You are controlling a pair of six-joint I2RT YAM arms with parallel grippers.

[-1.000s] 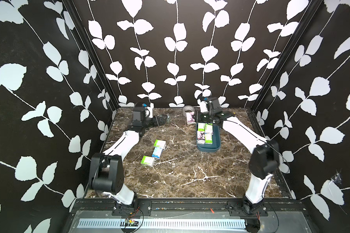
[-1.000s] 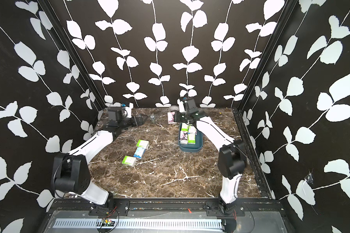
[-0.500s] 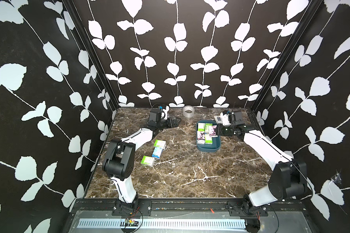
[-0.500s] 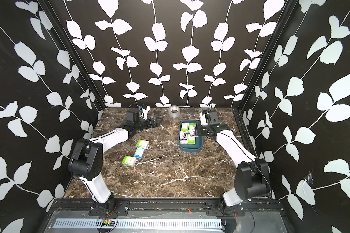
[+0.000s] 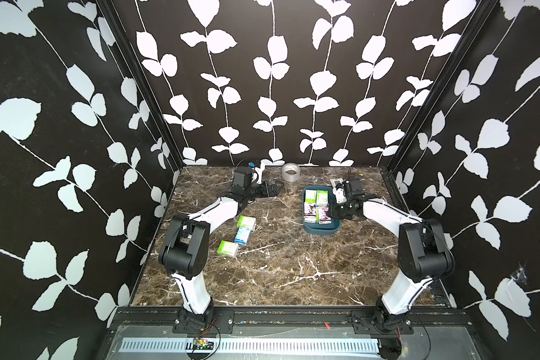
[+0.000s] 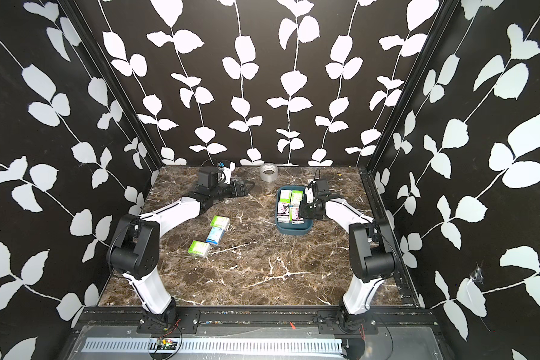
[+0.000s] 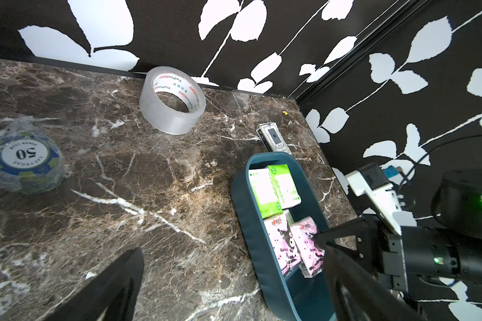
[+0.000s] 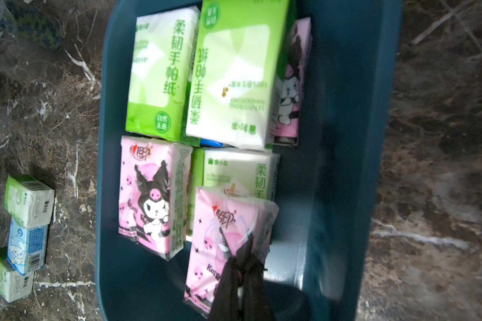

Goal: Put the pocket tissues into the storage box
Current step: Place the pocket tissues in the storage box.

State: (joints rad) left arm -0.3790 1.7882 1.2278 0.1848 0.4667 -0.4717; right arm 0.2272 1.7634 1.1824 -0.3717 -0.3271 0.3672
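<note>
Storage box [image 5: 320, 230] stands right of centre in both top views, on the table [image 5: 278, 280]. In the right wrist view its top holds a lime-green pack [image 8: 157, 75] touching a second lime-green pack [image 8: 234, 77]. A half-hidden pink pack [image 8: 291, 83] stands at their right, and a blue sliver [image 8: 210, 143] peeks out beneath them. Lower lie a flat pink cartoon pack [image 8: 150, 194] and a third lime-green pack [image 8: 240, 172].

That makes three green, two pink and one blue inside. A third pink pack [image 8: 223, 236] overlaps the third green one, pinched at its wrapper by the right claw [image 8: 241, 261].

Three packs lie in a row left of centre on the table: upper green pack [image 5: 246, 221], blue pack [image 5: 243, 235] and lower green pack [image 5: 228, 248].

The left claw [image 5: 273, 188], spread with nothing in it, lies upper centre, left of one tape roll [image 5: 290, 171].
</note>
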